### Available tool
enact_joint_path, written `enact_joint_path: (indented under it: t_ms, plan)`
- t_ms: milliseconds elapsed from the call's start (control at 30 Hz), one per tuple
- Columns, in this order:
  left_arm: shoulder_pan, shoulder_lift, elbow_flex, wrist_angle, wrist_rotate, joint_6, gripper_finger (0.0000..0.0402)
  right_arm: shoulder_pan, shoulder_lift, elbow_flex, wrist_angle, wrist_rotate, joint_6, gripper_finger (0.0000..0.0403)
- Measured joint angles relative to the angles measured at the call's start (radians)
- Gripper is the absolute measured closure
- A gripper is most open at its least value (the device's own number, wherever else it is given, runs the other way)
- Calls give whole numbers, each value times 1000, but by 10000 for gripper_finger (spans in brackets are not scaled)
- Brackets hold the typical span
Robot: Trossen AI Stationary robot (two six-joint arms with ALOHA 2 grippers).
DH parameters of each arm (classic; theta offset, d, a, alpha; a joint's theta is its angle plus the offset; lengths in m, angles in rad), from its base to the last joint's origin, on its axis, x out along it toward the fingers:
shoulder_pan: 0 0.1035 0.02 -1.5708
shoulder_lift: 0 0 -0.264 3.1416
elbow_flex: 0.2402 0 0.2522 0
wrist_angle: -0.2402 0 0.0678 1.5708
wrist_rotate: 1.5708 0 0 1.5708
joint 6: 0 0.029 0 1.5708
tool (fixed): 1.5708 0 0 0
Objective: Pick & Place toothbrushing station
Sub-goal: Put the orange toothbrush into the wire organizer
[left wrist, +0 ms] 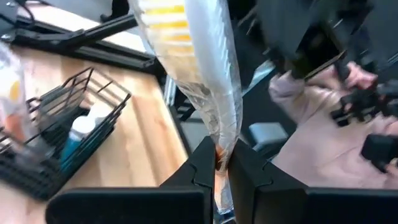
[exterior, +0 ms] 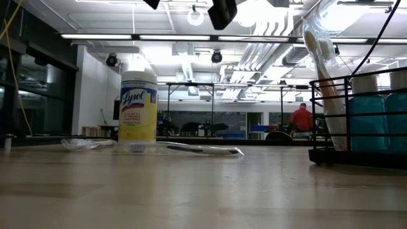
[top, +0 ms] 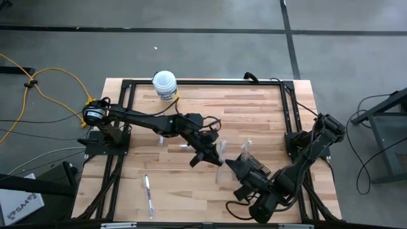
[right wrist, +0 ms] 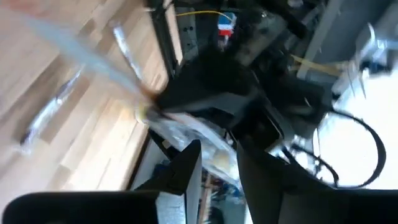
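The left claw [left wrist: 224,171] is pinched on a clear-wrapped toothbrush [left wrist: 202,81], held above the middle of the worktop [top: 191,184]. The right claw [right wrist: 217,168] hovers close beside the left one with its fingers apart; whether anything touches them is hard to tell in the blur. The toothbrushing station [exterior: 359,121], a black wire rack, stands right of the middle, holding teal bottles [exterior: 365,121] and a wrapped brush [exterior: 324,76]. A yellow-labelled canister [top: 165,84] sits at the far edge.
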Motion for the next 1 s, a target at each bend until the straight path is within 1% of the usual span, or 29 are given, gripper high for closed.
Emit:
enact_joint_path:
  t_ms: [133,267,500,600,700,767,833,1000]
  plan:
    - [-19,0,0,-78,-57,88,389,0,-1,0,16,20,171,309]
    - [-54,0,0,-139,-139,171,389,-8,-11,0,39,-22,347,309]
    - [-148,-14,0,-229,-312,297,389,-15,-58,0,42,-192,590,309]
    - [-177,-21,-1,-234,-377,343,389,-21,-79,0,46,-251,657,309]
    - [-193,-23,-1,-234,-415,388,389,-23,-101,0,48,-310,703,309]
    - [-193,-23,-1,-236,-406,415,389,-29,-117,0,50,-354,732,309]
    - [-191,-23,-1,-235,-373,439,389,-37,-134,0,52,-410,764,309]
    - [-174,-23,-1,-194,-231,463,389,-73,-161,0,53,-547,829,309]
